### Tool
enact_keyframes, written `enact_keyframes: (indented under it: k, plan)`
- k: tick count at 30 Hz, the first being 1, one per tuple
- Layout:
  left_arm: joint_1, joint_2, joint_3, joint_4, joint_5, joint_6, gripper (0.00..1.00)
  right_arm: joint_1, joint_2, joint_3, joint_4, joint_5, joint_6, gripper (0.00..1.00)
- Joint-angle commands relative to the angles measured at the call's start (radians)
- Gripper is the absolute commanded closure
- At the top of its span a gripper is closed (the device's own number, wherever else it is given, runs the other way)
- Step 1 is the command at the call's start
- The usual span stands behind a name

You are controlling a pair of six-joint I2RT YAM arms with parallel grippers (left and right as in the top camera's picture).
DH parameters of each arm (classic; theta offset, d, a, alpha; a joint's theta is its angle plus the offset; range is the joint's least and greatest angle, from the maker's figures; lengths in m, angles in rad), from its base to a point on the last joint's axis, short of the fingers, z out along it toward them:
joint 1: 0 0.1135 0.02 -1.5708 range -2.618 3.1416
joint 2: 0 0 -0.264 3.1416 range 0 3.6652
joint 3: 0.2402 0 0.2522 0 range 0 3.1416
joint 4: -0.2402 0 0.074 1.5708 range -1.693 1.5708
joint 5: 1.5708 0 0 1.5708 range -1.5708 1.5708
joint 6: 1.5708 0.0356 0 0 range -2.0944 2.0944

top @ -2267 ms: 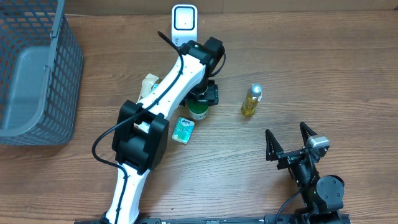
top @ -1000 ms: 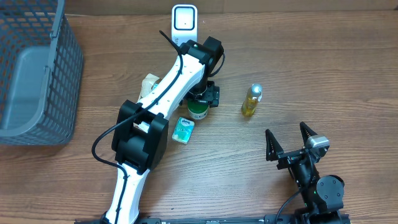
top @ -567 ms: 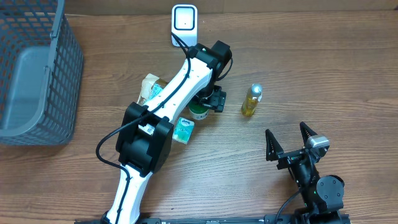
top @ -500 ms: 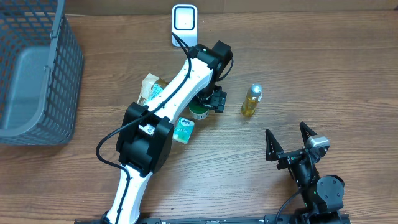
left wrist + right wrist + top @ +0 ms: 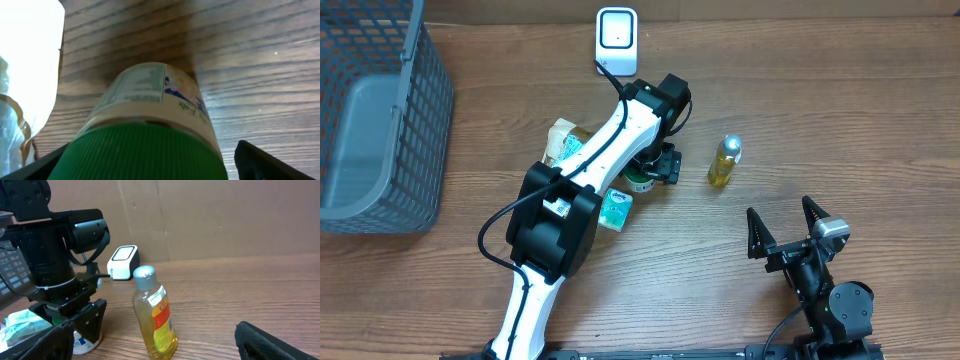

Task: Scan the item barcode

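Left gripper: jaws wide, straddling the green-lidded, paper-labelled jar standing between them; not yet clamped
Right gripper: fingers spread; empty
Done: approach only, apparently
Remaining: grip; lift; present barcode to white box-shaped scanner beyond left gripper

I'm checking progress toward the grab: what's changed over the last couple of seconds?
The left arm swung slightly right and the left pincer twisted above the green-lidded jar, now straddling it with jaws open, nothing gripped. The jar, yellow bottle, scanner, basket and right pincer stayed put.
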Motion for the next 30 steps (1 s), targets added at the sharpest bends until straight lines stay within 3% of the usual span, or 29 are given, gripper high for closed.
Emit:
enact_keyframes:
  k: [1, 8, 14, 26, 30]
  plan:
    - [0.002, -0.017, -0.008, 0.009, -0.004, -0.037, 0.12, -0.003, -0.012, -0.01, 0.003, 0.009, -0.004, 0.0]
    - [0.002, -0.017, -0.011, 0.015, -0.011, -0.096, 0.12, -0.003, -0.012, -0.01, 0.003, 0.009, -0.004, 0.0]
    - [0.002, -0.017, -0.015, 0.021, -0.012, -0.114, 0.2, -0.003, -0.012, -0.011, 0.003, 0.009, -0.004, 0.0]
    - [0.0, -0.017, -0.048, 0.038, -0.039, -0.14, 0.2, -0.003, -0.012, -0.01, 0.003, 0.009, -0.004, 0.0]
    - [0.001, -0.017, -0.048, 0.038, -0.028, -0.14, 0.26, -0.003, -0.012, -0.01, 0.003, 0.009, -0.004, 0.0]
